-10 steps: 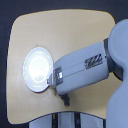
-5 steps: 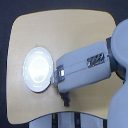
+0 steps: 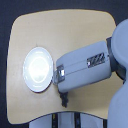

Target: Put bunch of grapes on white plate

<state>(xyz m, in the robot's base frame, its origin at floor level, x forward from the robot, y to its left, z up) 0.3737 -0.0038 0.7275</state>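
The white plate (image 3: 37,69) lies on the exterior view's left side of the wooden table, glossy and with nothing on it. My arm's bulky grey forearm (image 3: 82,70) reaches in from the exterior view's right and ends right beside the plate's rim. A small dark shape (image 3: 64,101) sticks out below the forearm's end, toward the table's near edge. I cannot tell whether it is part of my gripper or the bunch of grapes. No bunch of grapes shows clearly anywhere. The forearm hides the fingers.
The light wooden table (image 3: 65,30) has rounded corners and dark floor around it. Its near edge (image 3: 50,117) runs just below the arm. A grey and white robot body (image 3: 120,105) fills the exterior view's lower right.
The forearm's end has shifted slightly toward the exterior view's right, a little away from the plate's middle. The plate has not moved.
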